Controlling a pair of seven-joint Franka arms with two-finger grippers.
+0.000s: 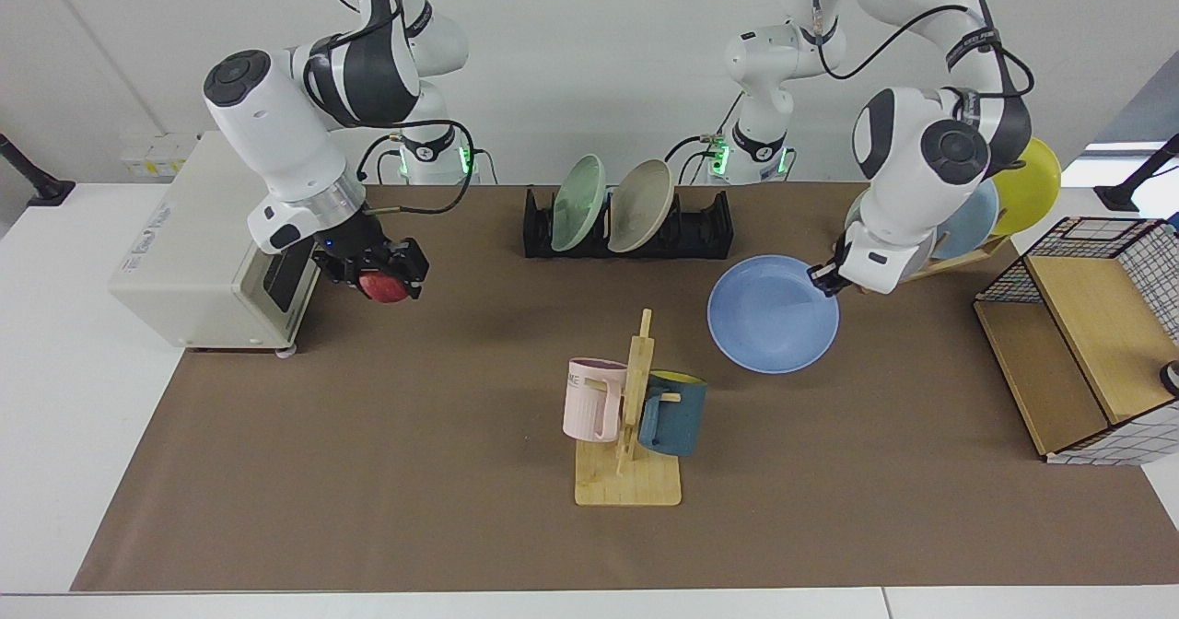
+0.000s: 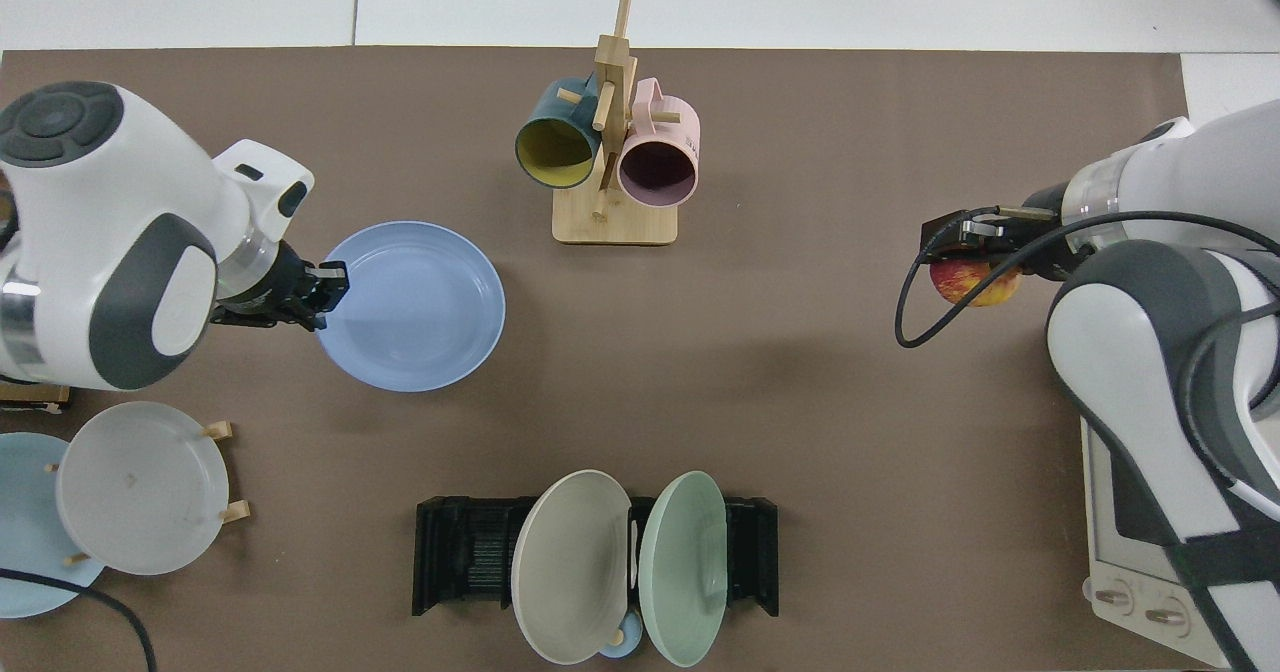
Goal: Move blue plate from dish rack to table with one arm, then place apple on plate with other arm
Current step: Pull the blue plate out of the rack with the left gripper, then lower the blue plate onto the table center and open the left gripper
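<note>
The blue plate (image 1: 772,315) hangs level well above the brown worktop (image 1: 461,472), at about two o'clock from the mug tree (image 1: 630,416) in the facing view and well clear of the black dish rack (image 1: 700,223). The left gripper (image 1: 822,278) has its fingers clenched on the rim alone, so an early release could let the plate tip or clatter. At ten o'clock, beside the toaster oven (image 1: 184,260), the right gripper (image 1: 385,274) clasps the apple (image 1: 387,286); a high release could roll it off the shallow plate.

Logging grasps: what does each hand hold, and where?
Left hand pinches the blue plate by its rim; right hand clamps the apple around its sides.
</note>
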